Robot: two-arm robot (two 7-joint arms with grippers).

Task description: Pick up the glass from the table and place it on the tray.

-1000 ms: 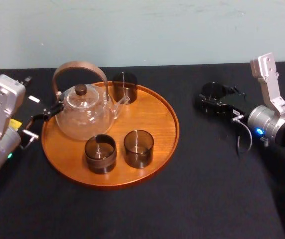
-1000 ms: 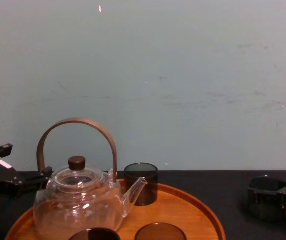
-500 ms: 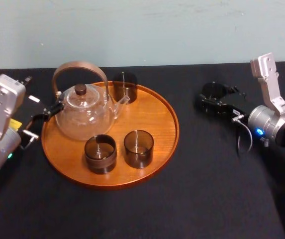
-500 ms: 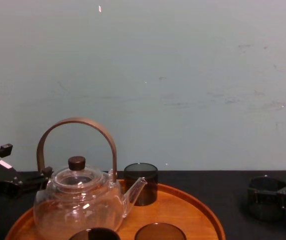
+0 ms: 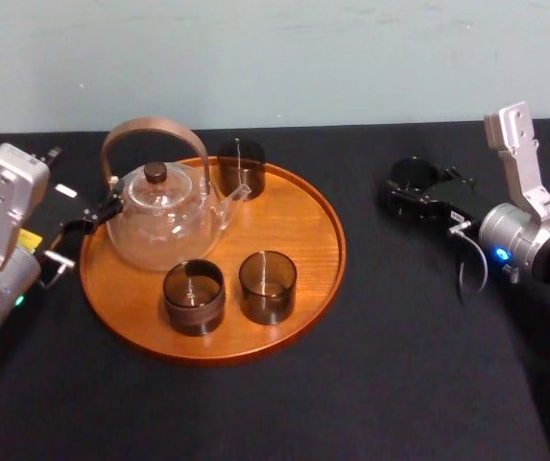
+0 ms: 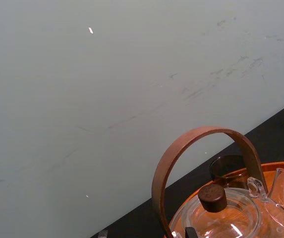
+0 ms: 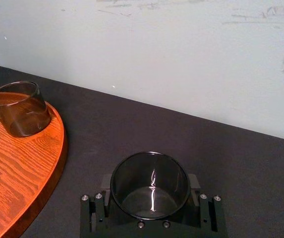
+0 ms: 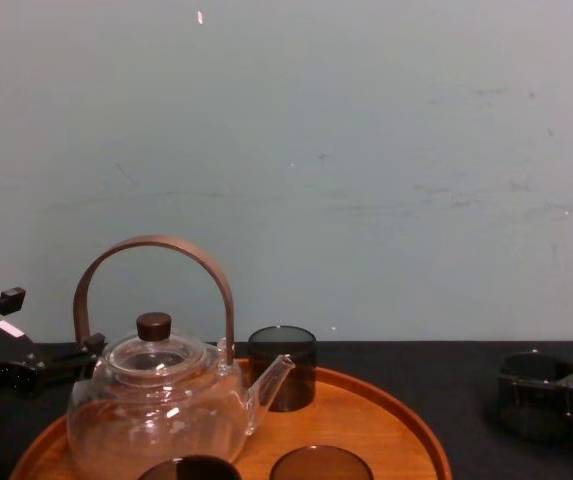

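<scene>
Right pincer (image 5: 409, 195): reaches in from the right edge of the head view at mid-height. It is closed on the glass (image 7: 150, 186), a pad against each side of the wall, low down so the rim stays free.
Glass: dark, empty and upright, at centre-bottom of the right wrist view. It appears to rest on the bench (image 5: 399, 365), well apart from the tray (image 5: 289, 216), so it is gripped but not yet lifted.
Grip rationale: holding a round wall across its width, opposite sides pressed, keeps the glass level for carrying.
Tray: round and orange-brown, left of centre in the head view. Its low rim means the glass must rise before it crosses.
Tray load: a glass teapot (image 5: 164, 226) at the left, one dark glass (image 5: 241, 165) at the back, and two more (image 5: 194, 296) (image 5: 268, 285) at the front.
Free spot: the bare wood on the tray's right half, nearest the pincer, looks the likeliest landing place.
Left pincer (image 5: 87, 223): idle at the tray's left rim, beside the teapot. It is wide open.
Risk: smooth glass may slip if lifted fast, and a low carry could clip the rim.
</scene>
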